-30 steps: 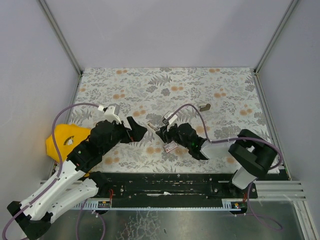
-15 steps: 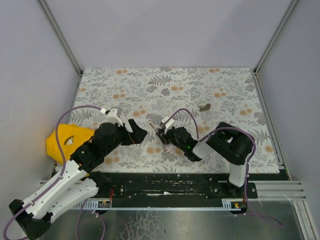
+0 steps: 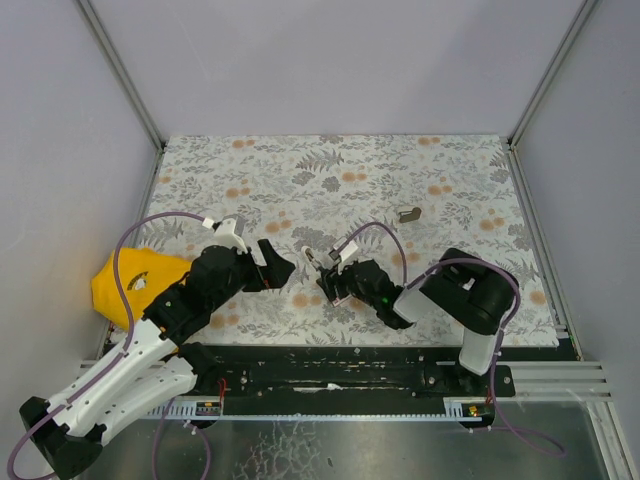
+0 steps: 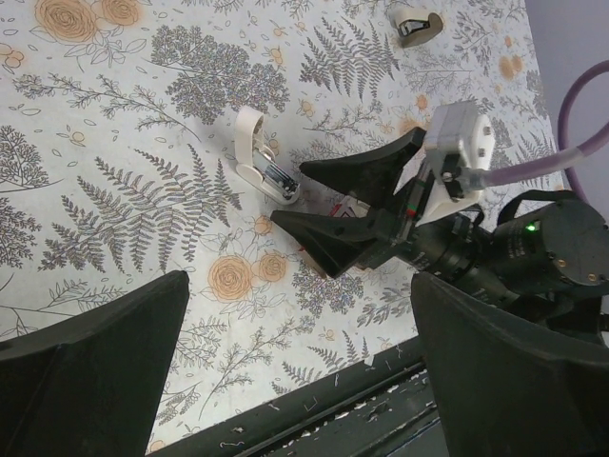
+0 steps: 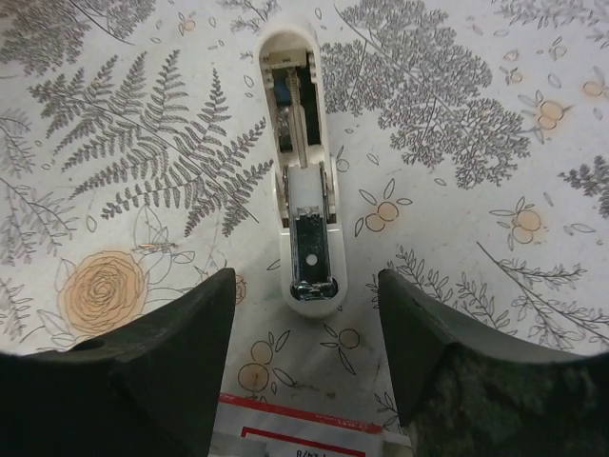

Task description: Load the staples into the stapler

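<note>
The small white stapler [image 5: 303, 181] lies hinged open on the floral mat, its metal channel facing up. It also shows in the top view [image 3: 309, 256] and the left wrist view [image 4: 257, 157]. My right gripper [image 5: 304, 278] is open, its fingertips either side of the stapler's near end and not touching it. The staples carton [image 5: 295, 433], white with red edging, lies flat beneath that gripper at the bottom of the right wrist view. In the top view the right gripper [image 3: 327, 276] hides part of the carton. My left gripper [image 3: 279, 266] is open and empty, just left of the stapler.
A yellow object [image 3: 128, 281] lies at the mat's left edge, under the left arm. A small grey-and-white item [image 3: 407, 214] sits on the mat at the back right. The black front rail [image 3: 330, 365] runs along the near edge.
The right arm has folded in, its elbow swinging left, and its gripper has come down over the carton, which showed beside it before. The left gripper has barely moved.
</note>
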Robot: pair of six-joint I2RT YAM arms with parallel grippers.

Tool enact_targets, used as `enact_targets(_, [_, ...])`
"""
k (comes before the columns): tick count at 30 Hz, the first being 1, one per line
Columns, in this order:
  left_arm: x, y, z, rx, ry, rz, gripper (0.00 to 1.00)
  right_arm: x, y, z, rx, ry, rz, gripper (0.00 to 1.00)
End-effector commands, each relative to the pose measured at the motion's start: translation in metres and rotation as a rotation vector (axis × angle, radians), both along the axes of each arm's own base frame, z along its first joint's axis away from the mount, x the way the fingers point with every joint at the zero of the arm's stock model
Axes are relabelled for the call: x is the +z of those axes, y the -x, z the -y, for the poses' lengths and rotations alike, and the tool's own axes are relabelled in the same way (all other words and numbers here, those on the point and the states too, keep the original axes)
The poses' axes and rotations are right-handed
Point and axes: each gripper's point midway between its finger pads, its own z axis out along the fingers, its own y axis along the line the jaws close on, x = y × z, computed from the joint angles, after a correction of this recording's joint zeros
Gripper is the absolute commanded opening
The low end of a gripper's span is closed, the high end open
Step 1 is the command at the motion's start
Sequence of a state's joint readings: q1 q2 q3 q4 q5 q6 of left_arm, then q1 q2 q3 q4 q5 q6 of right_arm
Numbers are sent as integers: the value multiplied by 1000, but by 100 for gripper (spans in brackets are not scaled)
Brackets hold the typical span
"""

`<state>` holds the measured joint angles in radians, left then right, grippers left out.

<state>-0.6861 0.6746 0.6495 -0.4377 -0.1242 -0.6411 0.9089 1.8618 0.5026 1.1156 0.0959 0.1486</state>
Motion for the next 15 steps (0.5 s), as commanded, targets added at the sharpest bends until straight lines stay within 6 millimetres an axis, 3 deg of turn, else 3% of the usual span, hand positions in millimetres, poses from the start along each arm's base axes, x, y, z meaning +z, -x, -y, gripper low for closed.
enact_targets(1, [9,-7,0,22,30,38,100,45,-1,-4,-4,-92,35,72])
enact_targets(4, [10,-7,-3,25,23,45,100,72,7,-7,31,-123,29,82])
enact_targets(8, [11,-9,-6,28,-3,52,100,106,8,1,3,-129,22,84])
enact_targets(12, [11,-14,-3,-16,-80,63,100,119,2,32,-118,-68,-35,84])
enact_targets(15, [16,-22,-2,-63,-167,83,100,120,-5,69,-217,-22,-141,83])
